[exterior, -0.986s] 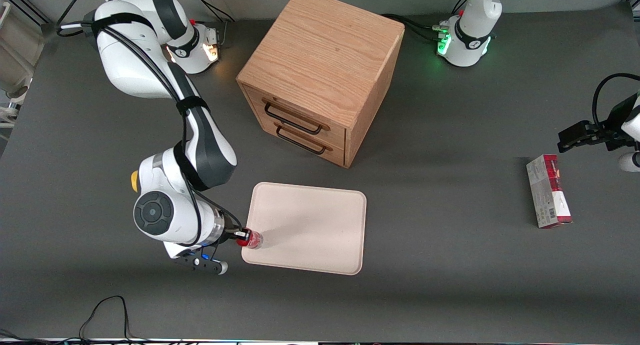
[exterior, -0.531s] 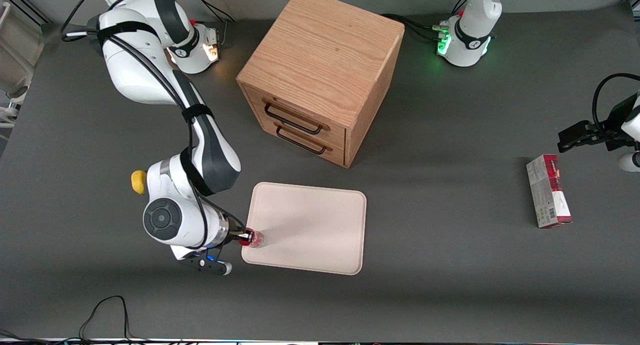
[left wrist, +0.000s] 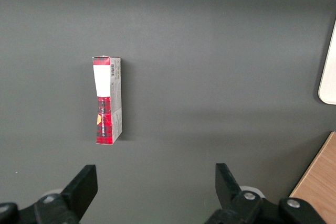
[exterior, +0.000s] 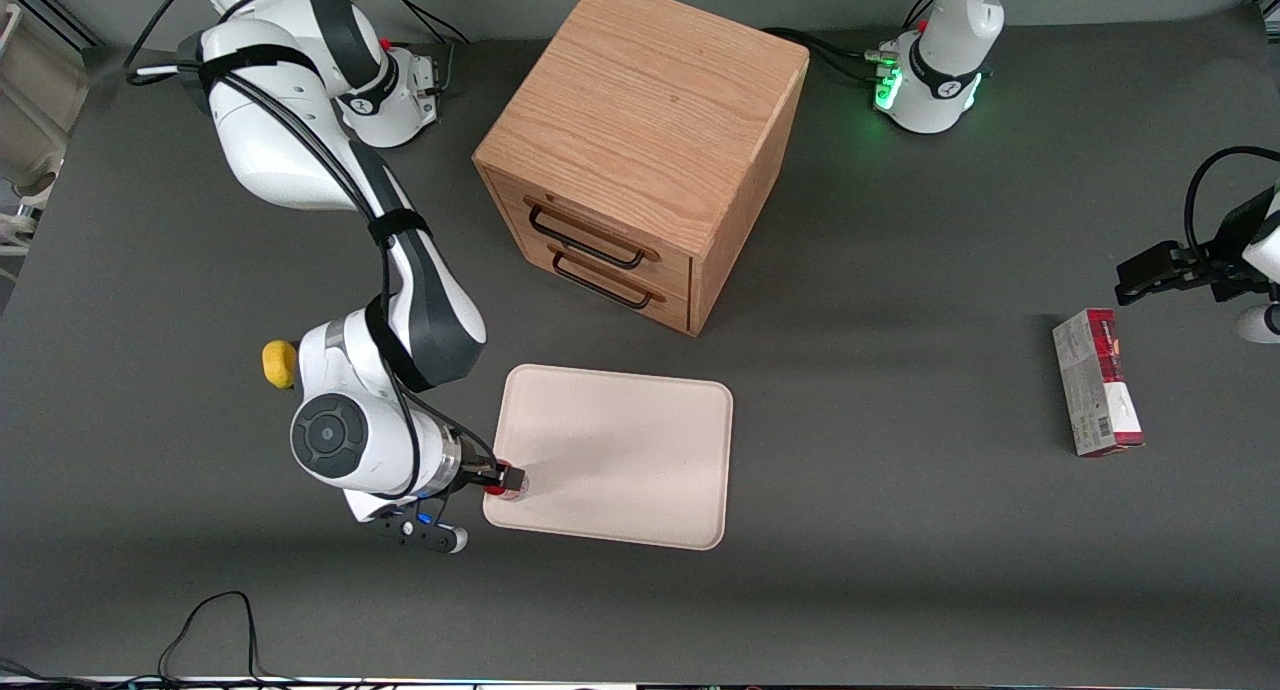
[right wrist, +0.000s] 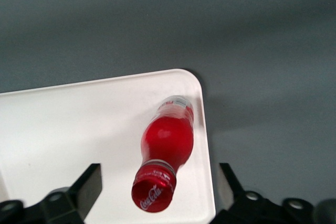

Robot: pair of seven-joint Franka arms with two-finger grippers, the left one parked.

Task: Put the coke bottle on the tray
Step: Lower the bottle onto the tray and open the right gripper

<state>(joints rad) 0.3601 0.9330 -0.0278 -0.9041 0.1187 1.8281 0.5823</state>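
A single coke bottle [right wrist: 164, 153] stands on the corner of the one pale tray [exterior: 640, 450], directly beneath the working arm's gripper [exterior: 497, 475], whose fingers [right wrist: 84, 188] are spread apart on either side of the red cap with clear space between them and the bottle. The wrist view shows the bottle released and resting just inside the tray's low rim, close to the rounded corner, with the dark counter [exterior: 900, 530] immediately alongside. The placement looks essentially done, but the margin is thin: the bottle is tall for its narrow clear base and sits right at the edge, so a finger brushing the cap as the arm retreats, particularly on a sideways pull instead of a straight lift, could tip it over the rim and onto the counter. Elsewhere on the counter there is one wooden cabinet [exterior: 640, 140] with two drawers, farther from the front camera than the gripper; one red-and-grey carton [exterior: 1096, 382], well away toward the parked arm's end; and one small yellow object [exterior: 277, 364] beside the working arm's wrist, too hidden to identify.
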